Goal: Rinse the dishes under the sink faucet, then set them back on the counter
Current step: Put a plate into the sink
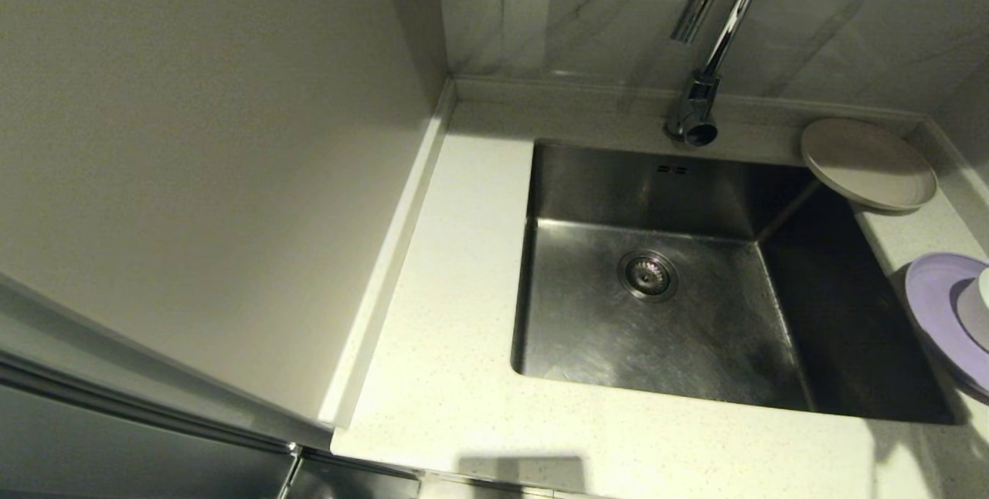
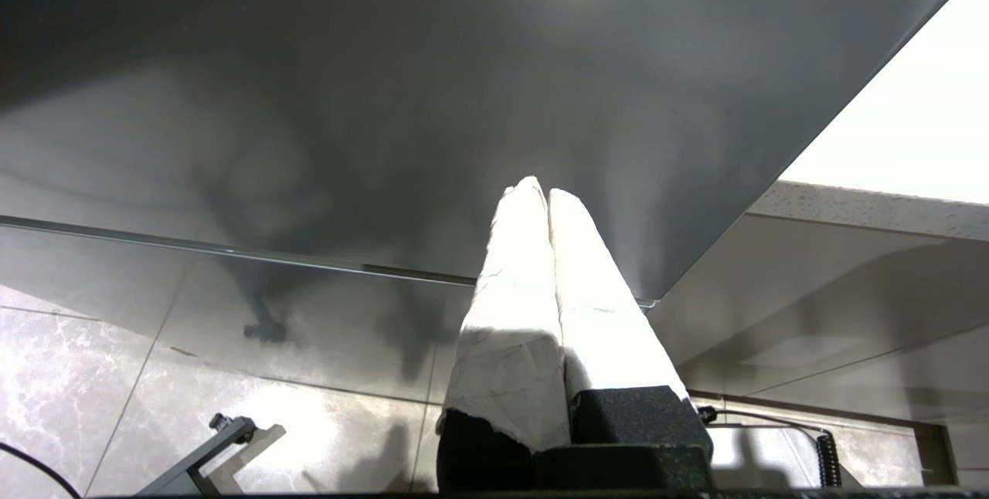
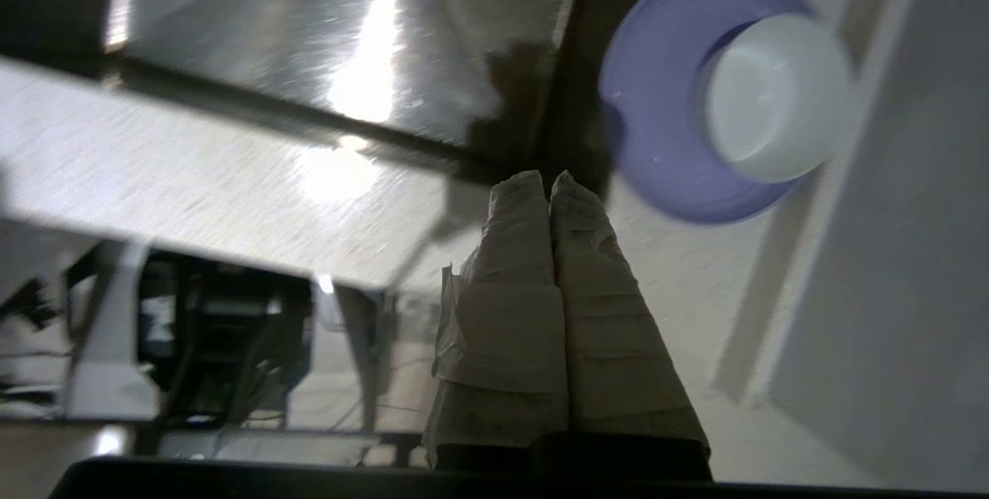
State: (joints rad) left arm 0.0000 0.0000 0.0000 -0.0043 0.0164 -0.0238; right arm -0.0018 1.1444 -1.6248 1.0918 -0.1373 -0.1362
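The left third of the head view is bare wall, with the counter [image 1: 448, 375] running beside it. No arm appears in this view.

The left gripper [image 2: 538, 191] is parked low, below counter level, facing a dark cabinet front above the tiled floor. Its wrapped fingers [image 2: 518, 275] are pressed together and hold nothing.

The sink [image 1: 657, 313] occupies the centre of the head view. It is empty, and its drain strainer [image 1: 647, 275] sits near the middle of the floor. The faucet [image 1: 715, 28] rises from the back edge at upper centre. Its spout arcs toward the front, so water would likely fall over the basin rather than the counter. No water is visible.

All dishes lie at the right of the head view. The beige plate [image 1: 869, 163] rests flat at the back right corner, face up, its rim overhanging the sink edge slightly. The lavender plate [image 1: 939, 306] lies flat further forward, cut by the right frame edge. The white bowl [image 3: 773, 97] stands on it, mouth up. As round pieces, they have no long axis.

The right gripper [image 3: 545, 178] hangs over the front counter, its tips aimed toward the lavender plate but clear of it. Its taped fingers [image 3: 510, 252] are closed together and empty. The stacking suggests the bowl must be lifted first. Rinsing has evidently not begun.
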